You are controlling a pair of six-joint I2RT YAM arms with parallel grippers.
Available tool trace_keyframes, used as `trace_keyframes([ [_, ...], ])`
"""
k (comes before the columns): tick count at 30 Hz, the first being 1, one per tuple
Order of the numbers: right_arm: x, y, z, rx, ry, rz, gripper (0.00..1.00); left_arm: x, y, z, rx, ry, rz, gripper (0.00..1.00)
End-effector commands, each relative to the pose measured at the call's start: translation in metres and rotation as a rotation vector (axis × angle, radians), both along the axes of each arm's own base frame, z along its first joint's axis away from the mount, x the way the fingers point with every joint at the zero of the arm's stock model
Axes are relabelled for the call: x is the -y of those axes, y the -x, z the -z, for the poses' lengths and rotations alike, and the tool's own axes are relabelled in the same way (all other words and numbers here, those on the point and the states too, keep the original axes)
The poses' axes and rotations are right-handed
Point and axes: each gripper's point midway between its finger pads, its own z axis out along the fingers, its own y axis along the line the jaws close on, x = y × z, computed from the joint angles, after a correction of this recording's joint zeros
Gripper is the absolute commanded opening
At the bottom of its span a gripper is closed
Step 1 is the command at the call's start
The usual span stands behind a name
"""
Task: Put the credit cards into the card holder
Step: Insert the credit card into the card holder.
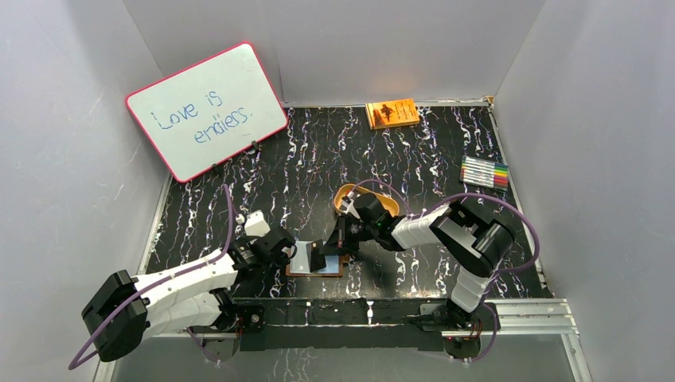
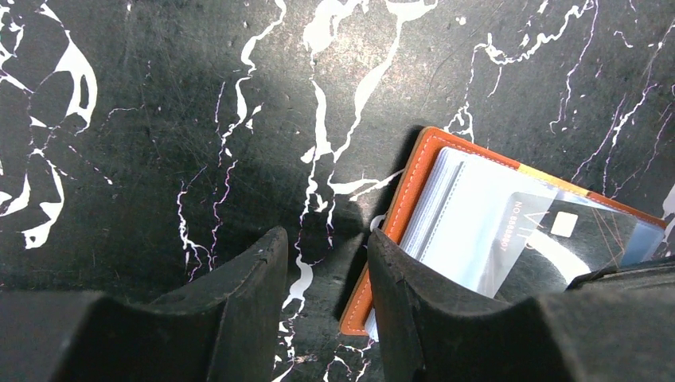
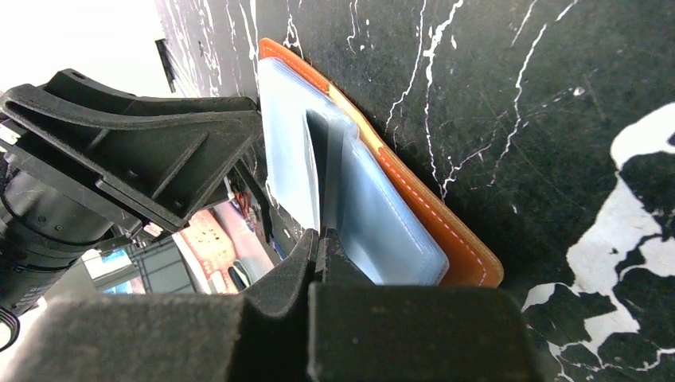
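The card holder (image 1: 313,272) lies open on the black marble table, orange-brown leather with clear plastic sleeves (image 2: 470,215). My right gripper (image 1: 328,253) is shut on a dark grey credit card (image 3: 322,167). It holds the card on edge, with the far end between the sleeves. In the left wrist view the same card (image 2: 557,239) shows a chip and printed numbers through a sleeve. My left gripper (image 2: 326,270) is open, and its right finger (image 2: 398,294) rests on the holder's left edge (image 2: 402,215). No other cards are in view.
A tan oval tray (image 1: 388,204) sits just behind my right wrist. An orange book (image 1: 392,113) lies at the back, with a pack of markers (image 1: 485,172) at the right. A whiteboard (image 1: 207,107) leans at the back left.
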Motion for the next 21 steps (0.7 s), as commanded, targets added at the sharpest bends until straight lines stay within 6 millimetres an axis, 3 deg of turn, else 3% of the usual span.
trace_keyframes([
  [1,-0.001,-0.006,0.004,-0.003,-0.015,0.045,0.00,-0.001,0.020,0.019,-0.098,0.012,0.010,0.40],
  [13,0.003,-0.009,0.010,-0.027,0.001,0.120,0.00,0.004,0.024,0.023,-0.115,0.055,0.005,0.39],
  [21,-0.005,-0.003,0.012,-0.046,-0.004,0.112,0.00,0.009,0.025,0.023,-0.121,0.087,0.003,0.38],
])
